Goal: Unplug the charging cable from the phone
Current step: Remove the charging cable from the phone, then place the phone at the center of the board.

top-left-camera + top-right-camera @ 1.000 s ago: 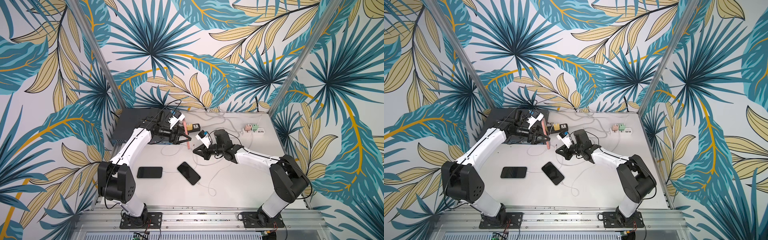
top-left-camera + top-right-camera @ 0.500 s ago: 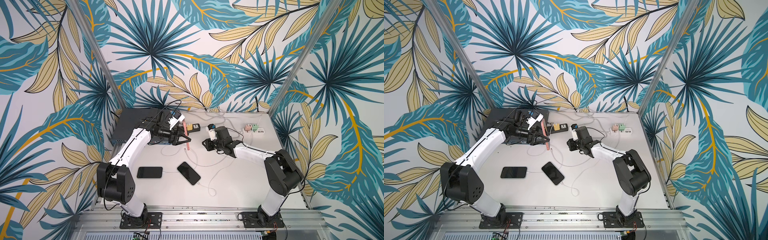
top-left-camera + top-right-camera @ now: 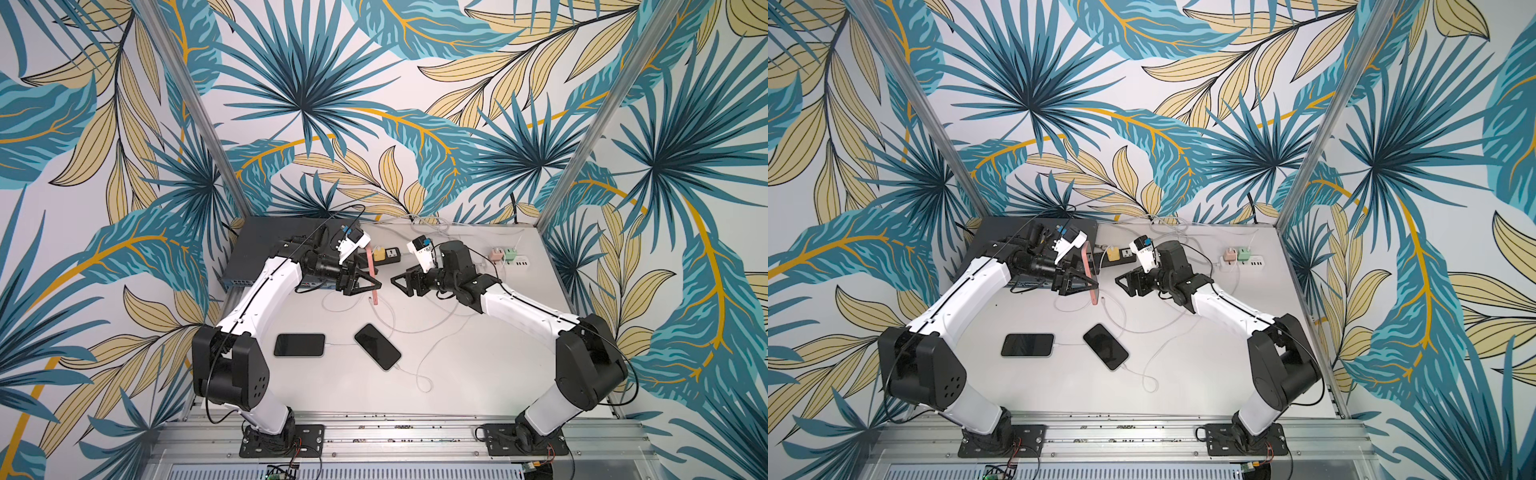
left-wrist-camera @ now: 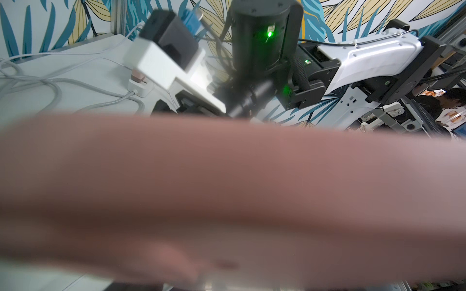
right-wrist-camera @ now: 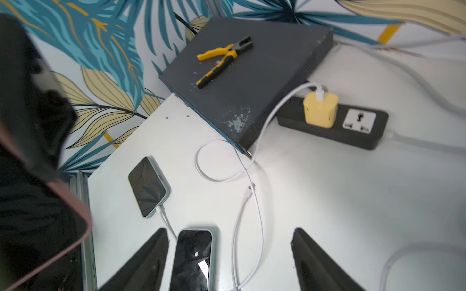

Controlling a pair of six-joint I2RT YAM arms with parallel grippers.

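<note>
I have the left gripper [image 3: 367, 285] clamped on the pink phone [image 3: 372, 269], which it holds on edge above the table [image 3: 478, 365], while the right gripper [image 3: 395, 281] stands empty, its jaws spread wide, just across from it. The charging cable [image 5: 248, 199] looks free: its bare plug lies on the tabletop, not in any socket. My worry is the phone itself. It is pinched across a thin, smooth body, so a quick swing or a hard set-down could let it pivot or slip, and lowering it blind could land it on the loose plug or the white loops beneath. The open right jaws, if they travel low, could also snag those loops and drag the two dark phones [image 3: 299, 345] [image 3: 377, 347], both of them lying flat with their leads in. In both top views the plug sits so close under the pink phone that I cannot judge the separation. The right wrist view does not settle that, but shows the yellow charger [image 5: 320, 110] clearly. The left wrist view is mostly pink blur.
</note>
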